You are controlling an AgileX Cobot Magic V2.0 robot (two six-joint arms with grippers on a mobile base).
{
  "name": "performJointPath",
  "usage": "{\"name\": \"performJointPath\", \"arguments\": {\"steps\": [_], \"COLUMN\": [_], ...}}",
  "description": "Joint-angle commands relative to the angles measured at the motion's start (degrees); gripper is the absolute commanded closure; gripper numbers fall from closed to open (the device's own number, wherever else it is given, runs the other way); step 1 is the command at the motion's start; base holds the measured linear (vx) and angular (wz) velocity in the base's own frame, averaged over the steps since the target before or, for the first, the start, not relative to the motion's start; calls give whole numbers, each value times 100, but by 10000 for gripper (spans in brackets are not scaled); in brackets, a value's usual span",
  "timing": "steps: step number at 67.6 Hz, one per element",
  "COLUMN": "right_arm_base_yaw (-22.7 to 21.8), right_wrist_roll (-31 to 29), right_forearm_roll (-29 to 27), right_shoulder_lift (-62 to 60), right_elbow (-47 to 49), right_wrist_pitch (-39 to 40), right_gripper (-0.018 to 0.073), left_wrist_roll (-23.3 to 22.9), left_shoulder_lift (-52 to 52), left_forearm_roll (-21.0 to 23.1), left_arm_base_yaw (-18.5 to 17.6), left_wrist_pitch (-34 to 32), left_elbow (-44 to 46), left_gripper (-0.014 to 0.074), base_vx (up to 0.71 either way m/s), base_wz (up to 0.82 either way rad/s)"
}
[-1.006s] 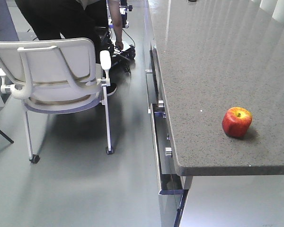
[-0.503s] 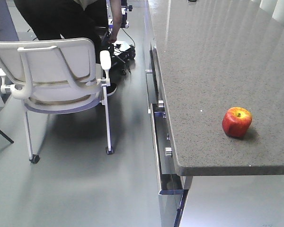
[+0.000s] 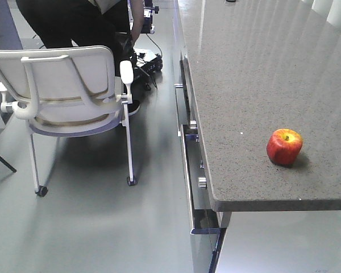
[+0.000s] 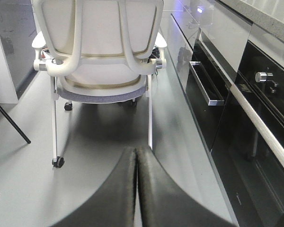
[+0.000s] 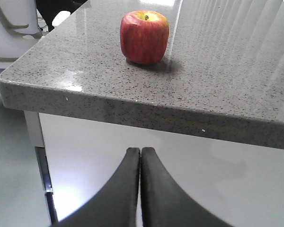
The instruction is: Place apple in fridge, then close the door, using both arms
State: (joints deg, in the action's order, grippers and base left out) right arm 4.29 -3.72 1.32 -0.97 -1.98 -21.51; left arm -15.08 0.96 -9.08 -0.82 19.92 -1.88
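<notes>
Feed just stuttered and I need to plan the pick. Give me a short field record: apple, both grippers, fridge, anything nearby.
apple: upright on the grey countertop, near its front corner, untouched
left gripper: shut, empty, just above countertop height, facing the white chair
right gripper: shut, empty, just above countertop height, aimed toward the apple
fridge: not in view
door: not in view
person: bent over behind the white chair

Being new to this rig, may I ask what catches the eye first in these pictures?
A red apple sits alone near the edge of the speckled grey counter. A white chair stands on the floor beside the counter. The right tool, shut, points at the apple; the left tool, shut, faces the chair.
</notes>
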Motion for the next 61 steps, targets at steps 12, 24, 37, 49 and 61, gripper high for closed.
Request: {"name": "performJointPath", "arguments": {"steps": [12,24,37,49,61], "right_arm_base_yaw": [4,4,4,4,4], "right_wrist_roll": [161,202,313,-96,-833], "right_forearm_roll": [-375,-1120,-1469,-2448,-2480], "right_shoulder_lift": [-117,-117,-117,-12,665], "right_elbow": [15,15,27,524,1650], "right_wrist_pitch": [1353,2215,3323,3757,2850], "right_gripper": [563,563,563,563,563], "left_wrist_roll": [-46,-46,-46,-46,-46], "left_shoulder_lift": [-9,-9,-9,-9,-9], "left_forearm_roll": [25,25,25,25,25], "left_arm_base_yaw": [-38,-38,-38,-38,-38], "left_wrist_pitch": [-405,-405,-405,-405,-405], "left_elbow": [-96,-96,-96,-96,-96], "left_gripper": [603,603,603,603,603], "base_vx": [0,0,0,0,0], "base_wz": [0,0,0,0,0]}}
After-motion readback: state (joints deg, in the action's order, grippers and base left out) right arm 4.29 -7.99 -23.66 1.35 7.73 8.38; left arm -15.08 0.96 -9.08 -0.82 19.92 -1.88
